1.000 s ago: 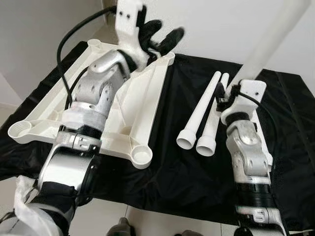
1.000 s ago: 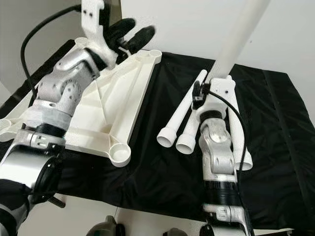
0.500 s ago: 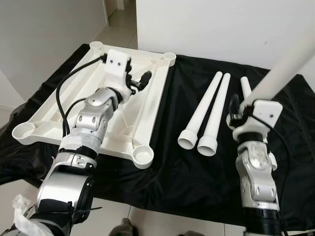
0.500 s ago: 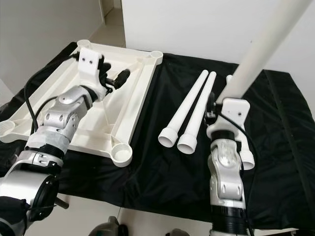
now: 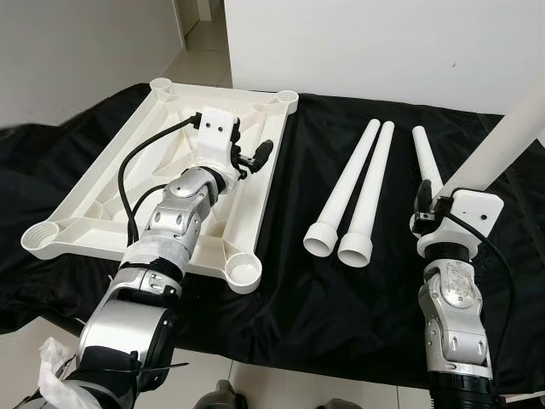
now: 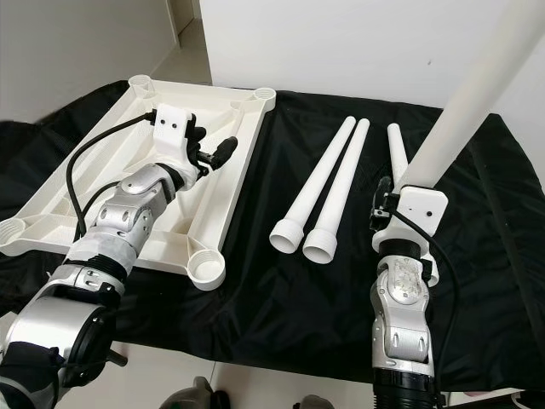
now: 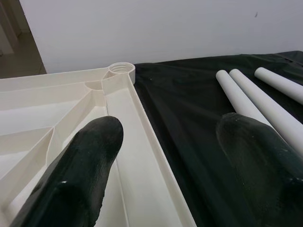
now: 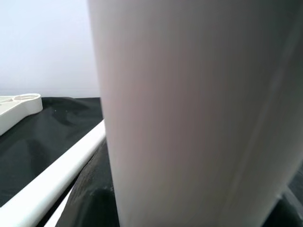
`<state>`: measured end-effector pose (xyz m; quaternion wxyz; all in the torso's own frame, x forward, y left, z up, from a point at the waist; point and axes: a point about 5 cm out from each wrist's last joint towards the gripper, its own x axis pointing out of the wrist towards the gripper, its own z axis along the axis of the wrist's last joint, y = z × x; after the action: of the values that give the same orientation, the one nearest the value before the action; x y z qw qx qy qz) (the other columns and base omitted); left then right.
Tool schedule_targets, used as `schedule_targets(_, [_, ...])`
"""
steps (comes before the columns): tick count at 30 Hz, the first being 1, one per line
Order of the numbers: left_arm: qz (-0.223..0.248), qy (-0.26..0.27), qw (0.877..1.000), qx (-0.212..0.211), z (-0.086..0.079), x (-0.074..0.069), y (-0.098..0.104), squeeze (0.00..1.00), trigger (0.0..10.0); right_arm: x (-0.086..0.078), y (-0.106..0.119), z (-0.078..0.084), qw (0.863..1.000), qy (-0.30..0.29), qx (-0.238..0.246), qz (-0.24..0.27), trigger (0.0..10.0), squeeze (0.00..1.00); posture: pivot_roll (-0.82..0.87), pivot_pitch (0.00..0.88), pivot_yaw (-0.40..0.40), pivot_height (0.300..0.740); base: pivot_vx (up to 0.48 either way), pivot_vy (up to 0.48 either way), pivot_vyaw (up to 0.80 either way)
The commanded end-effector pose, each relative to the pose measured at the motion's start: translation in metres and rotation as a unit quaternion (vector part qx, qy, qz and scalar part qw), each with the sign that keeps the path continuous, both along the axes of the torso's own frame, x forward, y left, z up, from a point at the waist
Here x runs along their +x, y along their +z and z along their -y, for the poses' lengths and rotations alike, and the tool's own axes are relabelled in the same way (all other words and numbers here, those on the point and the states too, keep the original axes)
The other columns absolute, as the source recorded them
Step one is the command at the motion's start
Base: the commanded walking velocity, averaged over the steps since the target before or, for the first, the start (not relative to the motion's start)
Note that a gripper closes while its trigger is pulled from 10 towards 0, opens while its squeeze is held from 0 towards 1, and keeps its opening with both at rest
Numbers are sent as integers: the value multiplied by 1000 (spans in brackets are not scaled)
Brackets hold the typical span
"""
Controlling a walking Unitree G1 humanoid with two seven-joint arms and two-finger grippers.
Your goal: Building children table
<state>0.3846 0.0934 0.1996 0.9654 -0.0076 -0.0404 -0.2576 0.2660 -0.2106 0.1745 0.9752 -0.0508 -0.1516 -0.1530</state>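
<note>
A white tabletop [image 5: 94,183] lies upside down on the black cloth, with a screw socket [image 5: 243,274] at each corner. My left gripper [image 5: 254,158] hovers open just over its right rim, and its fingers [image 7: 90,156] hold nothing. Two white legs [image 5: 351,187] lie side by side in the middle, wide ends toward me. A third leg [image 5: 426,158] lies to their right. My right gripper [image 6: 385,201] is shut on a fourth leg [image 6: 473,94], which stands tilted up to the right above the third leg's near end.
The black cloth [image 5: 341,298] covers the whole work surface and hangs over its near edge. A white wall [image 5: 383,43] stands right behind it. Pale floor tiles [image 5: 298,392] show below, and a doorway [image 5: 200,17] opens at the far left.
My left arm has come down from high near the camera to just above the tabletop's right rim. The right arm has drawn back toward me with its leg. The camera shifted.
</note>
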Motion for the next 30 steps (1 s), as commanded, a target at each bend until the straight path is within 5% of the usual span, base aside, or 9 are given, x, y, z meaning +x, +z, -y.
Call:
schedule_targets(1, [5,38,999,0,-3,3,1,0,10000,-2,6,0,1000,-2,-10,17,10000,0,-37,0,81,740,0,0,0])
schedule_targets(11, [-1,39,999,-6,-2,-1,-5,0,10000,0,2,-4,1000,11,-15,8,10000,0,-8,0,54,740,0,0,0])
schedule_targets(30, [2,52,999,0,-12,-2,-6,0,10000,9,2,-11,999,30,-12,5,10000,0,26,0,35,740,0,383,0])
